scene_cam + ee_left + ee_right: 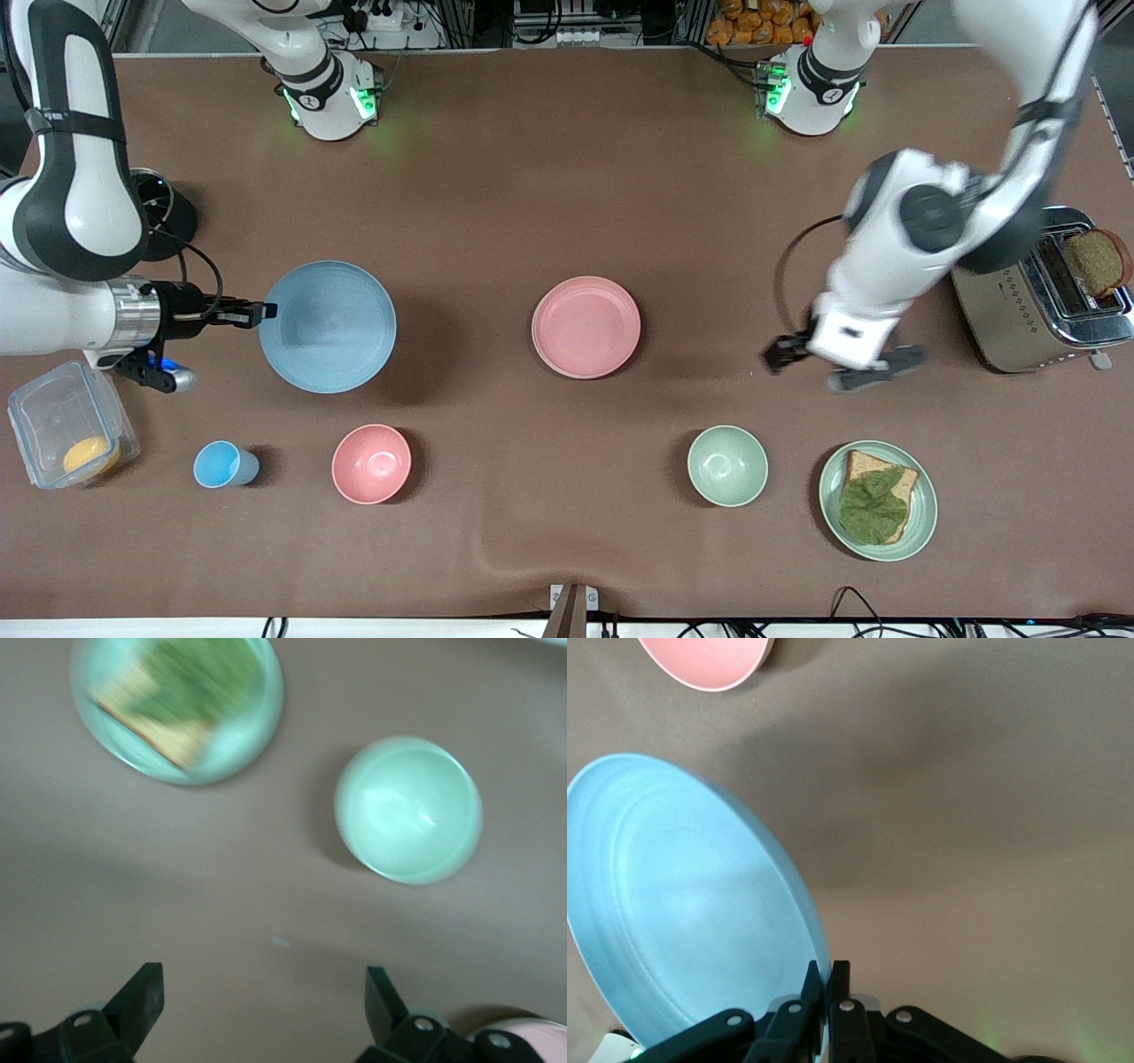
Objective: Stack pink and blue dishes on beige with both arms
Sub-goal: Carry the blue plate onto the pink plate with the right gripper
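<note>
My right gripper [266,312] is shut on the rim of the light blue plate [328,326] and holds it up over the table toward the right arm's end. In the right wrist view the fingers [826,973] pinch the blue plate's [682,904] edge. The pale pink plate [586,326] lies flat at the table's middle. My left gripper [828,365] hangs open and holds nothing, over bare table between the pink plate and the toaster. Its wrist view shows the gripper [264,997] with fingers wide apart and the pink plate's rim [532,1028] at the edge. No beige plate shows.
Nearest the front camera stand a blue cup [221,464], a deep pink bowl [371,463], a mint bowl [727,465] and a mint plate with a sandwich [921,523]. A toaster with bread [1019,310] sits at the left arm's end, a clear plastic box [53,416] at the right arm's.
</note>
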`<state>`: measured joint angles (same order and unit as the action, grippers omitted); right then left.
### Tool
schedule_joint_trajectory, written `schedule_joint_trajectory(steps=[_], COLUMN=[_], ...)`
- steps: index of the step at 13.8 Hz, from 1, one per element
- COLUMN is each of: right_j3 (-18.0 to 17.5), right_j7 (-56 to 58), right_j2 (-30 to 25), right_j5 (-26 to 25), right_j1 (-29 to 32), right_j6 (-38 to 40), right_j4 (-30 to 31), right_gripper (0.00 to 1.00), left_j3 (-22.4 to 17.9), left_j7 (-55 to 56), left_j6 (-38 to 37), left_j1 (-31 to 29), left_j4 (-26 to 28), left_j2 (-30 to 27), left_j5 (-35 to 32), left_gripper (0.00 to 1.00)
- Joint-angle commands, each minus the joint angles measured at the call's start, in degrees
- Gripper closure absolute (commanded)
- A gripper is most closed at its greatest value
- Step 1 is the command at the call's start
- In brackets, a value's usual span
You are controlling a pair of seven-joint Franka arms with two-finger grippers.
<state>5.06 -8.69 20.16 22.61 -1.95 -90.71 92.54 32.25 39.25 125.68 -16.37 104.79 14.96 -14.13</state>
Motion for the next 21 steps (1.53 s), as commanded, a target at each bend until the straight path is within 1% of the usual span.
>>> schedule_joint_trajectory(steps=[1,2,4,5,6,7,9,10,11,13,15,18,19,21], right_j3=[-0.05,-0.05,0.04,0.04,0.04,0.04,0.12,0.04,0.12,0.04,0.13,0.13,0.21,0.21], right_j7=[-2.98,-4.65,-9.47,-12.02,-14.83,-17.64,-22.75,-24.86,-26.62,-28.83,-33.20,-40.68,-42.18,-44.64], right_j2=[-1.26,-1.26,-1.09,-1.00,-0.91,-0.74,-0.39,-0.12,0.40,1.46,3.03,6.55,7.52,8.14], right_j5=[2.17,3.22,6.64,7.44,7.53,7.45,7.19,6.92,6.83,6.83,6.83,6.66,6.57,6.57], right_j1=[-1.04,-2.00,-4.72,-6.30,-8.06,-10.51,-14.91,-16.93,-18.34,-20.89,-25.02,-31.26,-32.32,-35.21], right_j6=[0.27,0.01,-0.95,-2.52,-4.54,-6.22,-9.47,-11.14,-12.55,-14.40,-18.25,-25.90,-27.05,-30.64], right_j4=[0.71,0.71,-0.42,-0.78,-0.78,-0.69,-0.61,-0.61,-0.52,-0.34,-0.25,-0.08,0.18,2.54], right_gripper=[1.00,1.00,1.00,1.00,1.00,1.00,1.00,1.00,1.00,1.00,1.00,1.00,1.00,1.00], left_j3=[0.70,0.71,0.62,-0.34,-2.96,-7.77,-16.56,-19.92,-22.04,-23.81,-26.09,-26.36,-26.37,-26.37], left_j7=[-3.65,-3.65,-4.00,-5.92,-9.68,-12.50,-16.03,-18.22,-20.07,-23.32,-27.72,-28.35,-28.52,-28.44], left_j6=[-5.24,-9.71,-18.76,-20.98,-22.39,-23.02,-23.99,-25.64,-27.40,-28.65,-31.01,-33.30,-33.83,-34.80], left_j1=[-3.40,-3.49,-3.40,-1.92,0.61,3.94,10.63,13.70,15.21,15.67,15.76,16.19,16.11,16.02], left_j4=[0.34,-2.02,-8.78,-10.47,-11.09,-11.10,-11.19,-11.97,-13.63,-15.23,-16.80,-16.99,-16.73,-16.46], left_j2=[-5.72,-6.69,-6.36,-6.96,-7.49,-9.67,-10.83,-11.18,-11.01,-11.01,-10.84,-11.36,-11.88,-12.50], left_j5=[0.06,0.15,0.41,0.85,1.38,2.43,6.46,8.39,9.11,11.91,16.04,16.15,16.06,16.15], left_gripper=[0.00,0.00,0.00,0.00,0.00,0.00,0.00,0.00,0.00,0.00,0.00,0.00,0.00,0.00])
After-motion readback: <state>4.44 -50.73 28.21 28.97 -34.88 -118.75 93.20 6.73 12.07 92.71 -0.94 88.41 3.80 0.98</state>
